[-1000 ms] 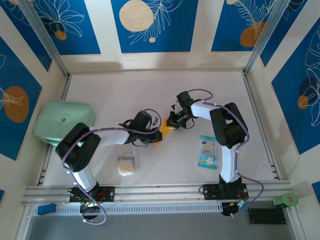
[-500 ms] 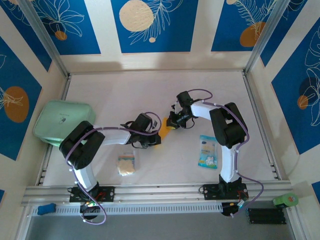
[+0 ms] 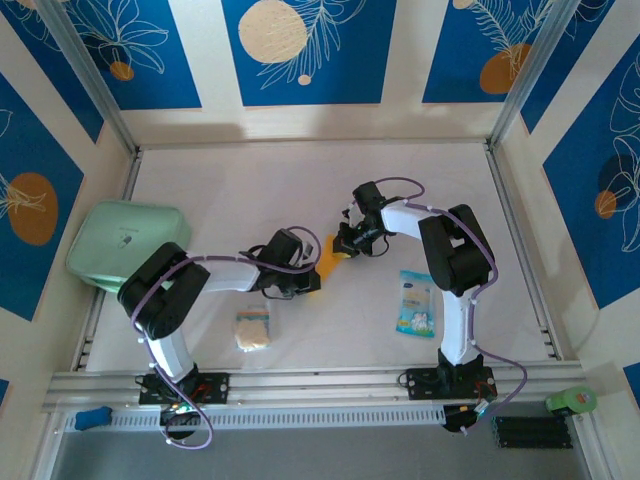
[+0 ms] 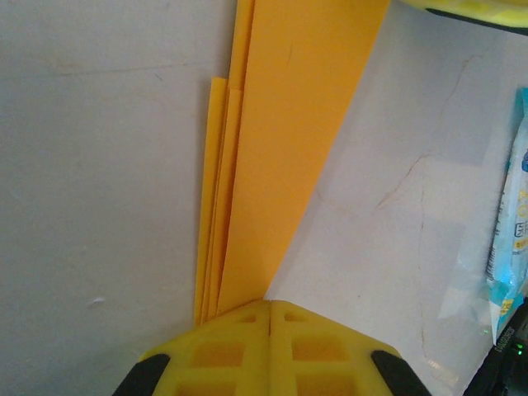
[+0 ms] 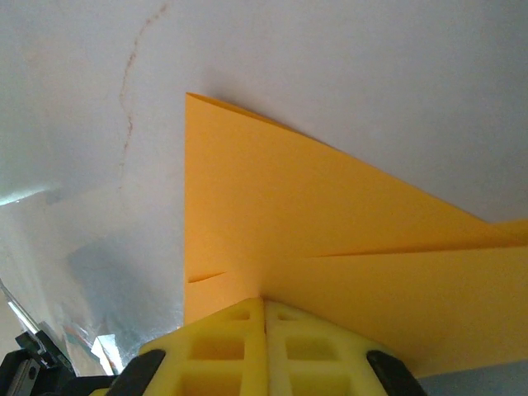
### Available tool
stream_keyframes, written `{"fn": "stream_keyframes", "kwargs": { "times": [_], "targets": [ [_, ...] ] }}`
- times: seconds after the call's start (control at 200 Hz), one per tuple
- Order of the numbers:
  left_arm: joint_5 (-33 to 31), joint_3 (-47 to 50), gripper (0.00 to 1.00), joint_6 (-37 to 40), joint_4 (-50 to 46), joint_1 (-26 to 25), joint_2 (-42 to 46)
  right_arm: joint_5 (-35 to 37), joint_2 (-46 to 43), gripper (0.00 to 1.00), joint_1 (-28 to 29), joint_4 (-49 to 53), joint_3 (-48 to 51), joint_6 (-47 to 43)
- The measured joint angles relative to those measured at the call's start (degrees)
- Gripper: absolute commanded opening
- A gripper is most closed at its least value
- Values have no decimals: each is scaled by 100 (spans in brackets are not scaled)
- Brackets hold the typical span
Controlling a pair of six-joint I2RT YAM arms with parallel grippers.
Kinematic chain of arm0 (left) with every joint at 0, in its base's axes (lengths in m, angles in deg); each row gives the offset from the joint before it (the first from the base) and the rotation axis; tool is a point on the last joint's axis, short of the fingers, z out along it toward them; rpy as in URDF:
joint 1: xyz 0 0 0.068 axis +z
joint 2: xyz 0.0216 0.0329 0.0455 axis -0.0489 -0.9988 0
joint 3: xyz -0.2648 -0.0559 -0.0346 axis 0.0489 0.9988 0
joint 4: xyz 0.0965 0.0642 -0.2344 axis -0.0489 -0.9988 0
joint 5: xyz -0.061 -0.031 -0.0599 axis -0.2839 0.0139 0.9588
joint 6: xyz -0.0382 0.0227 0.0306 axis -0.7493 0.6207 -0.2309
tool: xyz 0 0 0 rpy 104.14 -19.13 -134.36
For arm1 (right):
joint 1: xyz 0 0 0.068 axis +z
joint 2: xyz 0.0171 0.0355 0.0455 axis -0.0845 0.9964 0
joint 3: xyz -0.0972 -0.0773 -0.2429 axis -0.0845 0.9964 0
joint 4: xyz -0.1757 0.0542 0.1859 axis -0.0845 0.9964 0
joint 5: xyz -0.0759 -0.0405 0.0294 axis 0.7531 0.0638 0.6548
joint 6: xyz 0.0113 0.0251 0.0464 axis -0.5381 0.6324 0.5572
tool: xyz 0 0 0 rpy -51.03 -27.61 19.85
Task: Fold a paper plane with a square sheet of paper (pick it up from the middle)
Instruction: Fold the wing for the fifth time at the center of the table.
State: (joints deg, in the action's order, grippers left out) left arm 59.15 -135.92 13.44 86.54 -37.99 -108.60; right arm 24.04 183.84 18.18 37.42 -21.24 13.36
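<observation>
Presumably the chief risk is the thin, folded orange-yellow paper sheet (image 4: pixel 289 124) skidding or buckling. The left end effector (image 4: pixel 270 307) and the right end effector (image 5: pixel 264 302) are both closed, tips set down on opposite ends of the sheet, which stretches flat on the white surface (image 4: pixel 99 165) ahead of each, so a sideways drag by one against the other could shift the stacked layers, skew the crease or tear an edge. The light-blue and white printed plastic packet (image 4: pixel 511 223), off to the right of the left end effector, carries print too blurred to read, and I can make out no other brand or label.
</observation>
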Motion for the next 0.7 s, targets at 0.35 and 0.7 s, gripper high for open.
{"fn": "stream_keyframes", "kwargs": {
  "times": [0.35,0.7],
  "targets": [
    [157,372,0,367,-520,35,450,2,17,5,0,52,-37,-46],
    [-192,66,4,1010,-2107,35,990,11,13,7,35,122,-90,-98]
  ]
}}
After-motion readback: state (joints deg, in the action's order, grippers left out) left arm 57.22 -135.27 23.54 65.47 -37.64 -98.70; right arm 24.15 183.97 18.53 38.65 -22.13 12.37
